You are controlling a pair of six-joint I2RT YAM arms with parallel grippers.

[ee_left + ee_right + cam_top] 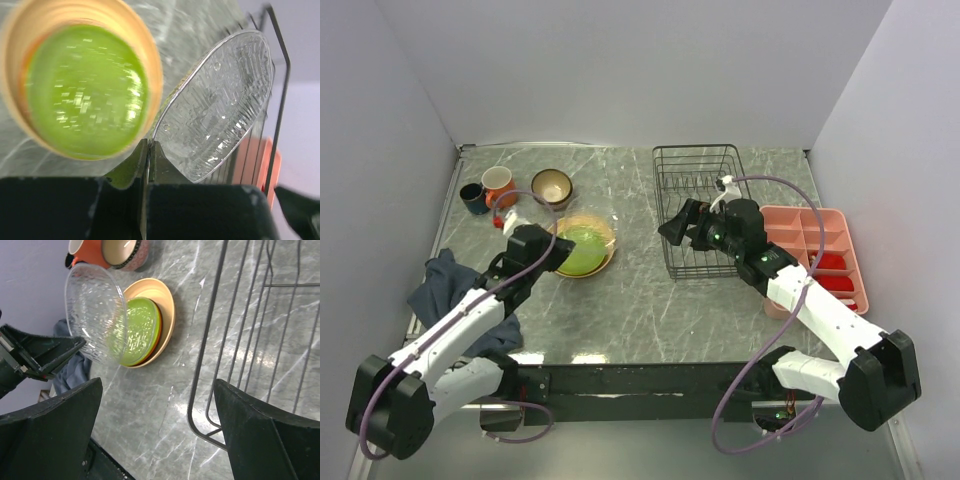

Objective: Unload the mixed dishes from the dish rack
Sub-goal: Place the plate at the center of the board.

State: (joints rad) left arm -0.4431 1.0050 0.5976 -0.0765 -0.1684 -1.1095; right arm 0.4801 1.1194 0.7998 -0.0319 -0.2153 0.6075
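Observation:
My left gripper (148, 144) is shut on the rim of a clear ribbed plate (220, 105), which it holds on edge, tilted, well above the table. Beneath it lies a stack with a green plate (85, 90) on top of an orange-red one and a tan plate (162, 310) underneath. In the top view the left gripper (555, 248) sits at the stack's left edge. My right gripper (157, 385) is open with nothing between its fingers, and hovers by the left rim of the black wire dish rack (705, 190), whose slots look bare.
An orange mug (500, 185), a small dark-blue cup (473, 197) and a brown bowl (552, 187) stand at the back left. A pink divided tray (820, 255) with red items lies right of the rack. A blue cloth (445, 285) lies at the left edge.

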